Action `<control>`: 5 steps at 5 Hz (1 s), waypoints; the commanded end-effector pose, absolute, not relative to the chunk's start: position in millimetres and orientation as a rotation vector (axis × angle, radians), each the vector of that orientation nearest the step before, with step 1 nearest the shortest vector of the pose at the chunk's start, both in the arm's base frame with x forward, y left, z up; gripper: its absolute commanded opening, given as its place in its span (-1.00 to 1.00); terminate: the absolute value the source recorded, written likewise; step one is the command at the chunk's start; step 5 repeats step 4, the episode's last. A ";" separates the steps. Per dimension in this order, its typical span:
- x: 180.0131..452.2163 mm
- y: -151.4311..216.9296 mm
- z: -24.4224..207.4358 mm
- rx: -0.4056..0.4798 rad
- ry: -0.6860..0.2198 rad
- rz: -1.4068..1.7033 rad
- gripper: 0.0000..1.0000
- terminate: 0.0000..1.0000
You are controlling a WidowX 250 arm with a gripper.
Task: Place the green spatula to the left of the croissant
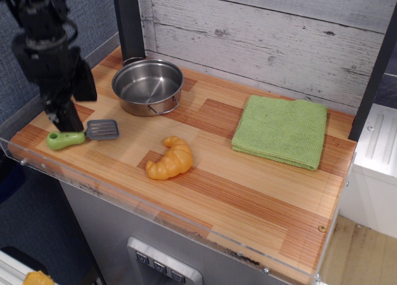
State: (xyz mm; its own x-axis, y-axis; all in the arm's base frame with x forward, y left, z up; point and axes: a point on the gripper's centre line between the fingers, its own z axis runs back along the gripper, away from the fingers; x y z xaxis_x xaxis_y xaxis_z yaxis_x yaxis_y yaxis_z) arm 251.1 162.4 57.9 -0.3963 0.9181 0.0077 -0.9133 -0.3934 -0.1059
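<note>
The green spatula [80, 135] lies flat on the wooden counter near the front left, its lime-green handle pointing left and its grey slotted blade pointing right. The orange-yellow croissant [169, 159] lies to its right, a gap of bare wood between them. My gripper [73, 105] hangs above and just behind the spatula handle, lifted off it and holding nothing. Its black fingers [62, 114] stand apart, so it is open.
A steel pot [147, 86] stands at the back left, behind the spatula. A square green cloth [281, 130] lies at the right. A dark post [128, 21] rises behind the pot. A clear plastic lip [111, 198] runs along the counter's front edge.
</note>
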 end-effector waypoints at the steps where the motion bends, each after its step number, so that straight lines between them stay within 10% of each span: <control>1: 252.5 150.1 127.9 -0.149 -0.282 1.937 1.00 -1.00; 3: 252.5 150.1 127.9 -0.149 -0.282 1.937 1.00 -1.00; 4: 252.5 150.1 127.9 -0.149 -0.282 1.937 1.00 1.00; 5: 252.5 150.1 127.9 -0.149 -0.282 1.937 1.00 1.00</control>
